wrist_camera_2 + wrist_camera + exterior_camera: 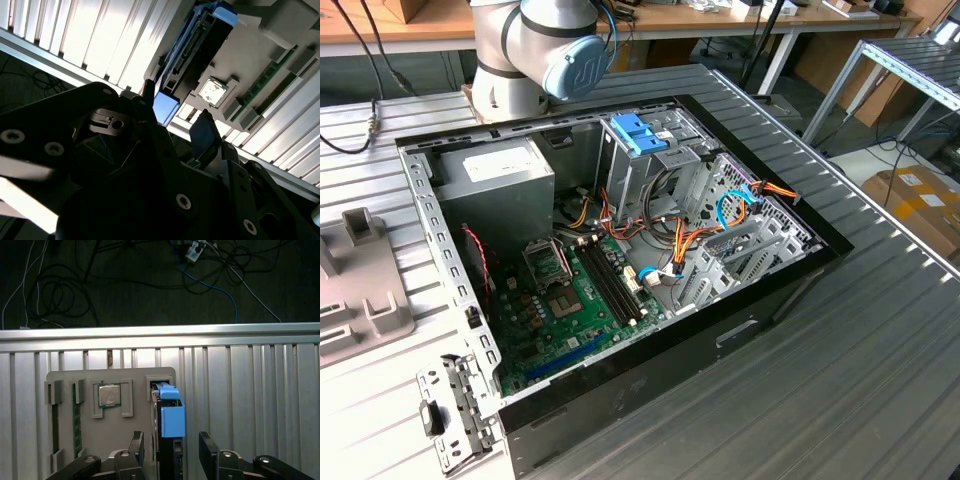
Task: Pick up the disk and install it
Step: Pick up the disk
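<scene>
The disk (172,420) stands on edge in a slot of a grey holder block (65,377), its bright blue tab pointing toward the camera. In the second wrist view the disk (200,45) shows its dark metal body and blue rails. My gripper (172,452) hangs just above it, open, with one black finger on each side of the blue tab and a small gap on both sides. The two fingers (205,132) also straddle the tab in the second wrist view, where the gripper (175,107) touches nothing. The open computer case (800,255) lies on the table in the exterior view.
The holder block also carries a processor chip (109,395) and memory sticks (76,415). The ribbed metal table (250,390) ends at an edge, with cables on the floor beyond. In the case are a grey power-supply box (495,175), a green motherboard (570,300) and a drive cage with a blue latch (638,132).
</scene>
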Robot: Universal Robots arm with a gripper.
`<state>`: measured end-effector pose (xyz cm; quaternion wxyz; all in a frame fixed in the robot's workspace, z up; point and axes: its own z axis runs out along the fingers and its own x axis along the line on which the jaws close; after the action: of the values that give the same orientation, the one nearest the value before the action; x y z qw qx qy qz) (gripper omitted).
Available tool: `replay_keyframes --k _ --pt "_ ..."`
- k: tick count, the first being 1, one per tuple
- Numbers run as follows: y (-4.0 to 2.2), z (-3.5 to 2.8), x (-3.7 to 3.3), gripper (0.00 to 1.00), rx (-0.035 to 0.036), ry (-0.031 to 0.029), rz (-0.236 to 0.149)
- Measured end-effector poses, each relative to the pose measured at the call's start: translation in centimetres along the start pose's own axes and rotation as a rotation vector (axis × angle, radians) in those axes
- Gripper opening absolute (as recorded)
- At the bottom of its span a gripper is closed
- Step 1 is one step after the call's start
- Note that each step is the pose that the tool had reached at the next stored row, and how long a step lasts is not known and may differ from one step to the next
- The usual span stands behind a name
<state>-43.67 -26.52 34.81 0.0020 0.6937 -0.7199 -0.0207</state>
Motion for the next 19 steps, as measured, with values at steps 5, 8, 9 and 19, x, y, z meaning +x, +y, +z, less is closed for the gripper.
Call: replay_keyframes --k 5,8,9,19 --pt "0.03 0.14 0.00 0.56 0.0000 0.0000 0.000" --pt "0.05 0.21 0.01 0.56 0.0000 0.0000 0.000" --pt "0.05 0.23 0.01 0.56 0.0000 0.0000 0.000" --pt "0.06 0.44 0.01 0.56 0.0000 0.0000 0.000"
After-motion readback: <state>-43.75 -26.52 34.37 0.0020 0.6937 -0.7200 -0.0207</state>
